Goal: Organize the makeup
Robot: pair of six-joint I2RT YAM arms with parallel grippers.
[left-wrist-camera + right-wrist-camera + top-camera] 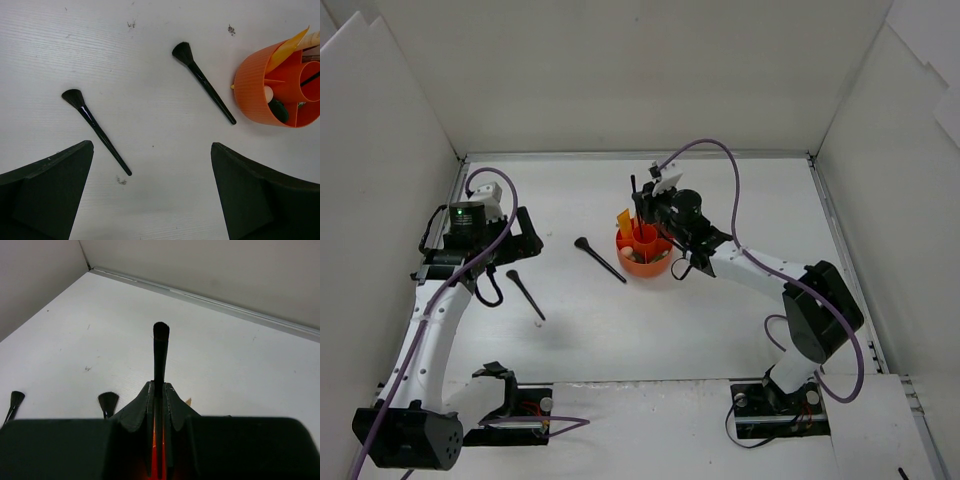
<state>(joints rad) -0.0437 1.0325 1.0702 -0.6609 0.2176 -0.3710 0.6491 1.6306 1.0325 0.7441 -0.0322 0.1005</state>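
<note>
My right gripper (160,385) is shut on a thin black brush (160,347), which it holds upright, bristles up, over the red-orange holder (643,262). From above, this gripper (642,212) sits at the holder's far rim. The holder (255,90) contains an orange tube (290,47), a beige stick (312,37) and a dark green piece (278,110). Two more black brushes lie flat on the table, one (202,82) close to the holder and one (95,127) further left. My left gripper (152,145) is open above the table between them and holds nothing.
White walls enclose the table on three sides, with a metal rail (640,156) along the far edge. Cables loop over both arms. The left arm's gripper (530,238) hovers left of the brushes.
</note>
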